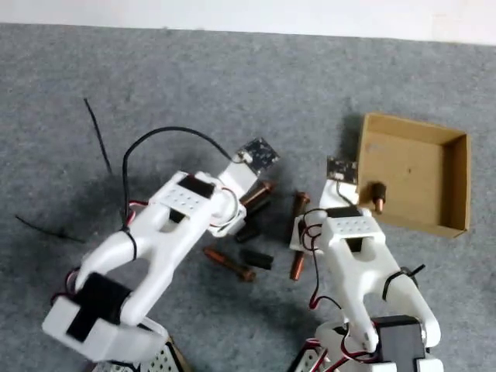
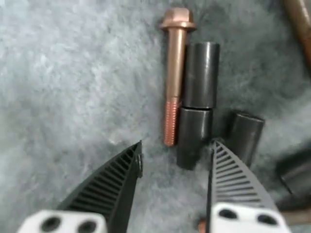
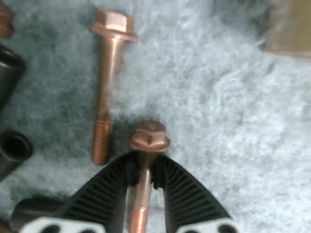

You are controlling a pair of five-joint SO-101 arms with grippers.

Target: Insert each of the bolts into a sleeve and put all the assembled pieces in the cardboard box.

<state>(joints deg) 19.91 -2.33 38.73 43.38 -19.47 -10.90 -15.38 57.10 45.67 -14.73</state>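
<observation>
On the grey carpet, a copper bolt lies in front of my left gripper, which is spread open. Two black sleeves lie end to end just beside the bolt, and a third sleeve is near one finger. My right gripper is clenched on a hex-headed bolt, and another bolt lies beside it. The cardboard box holds one assembled piece

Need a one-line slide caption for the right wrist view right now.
Right gripper clamped on a copper bolt below its head, a second bolt lying loose alongside on the grey mat.
</observation>
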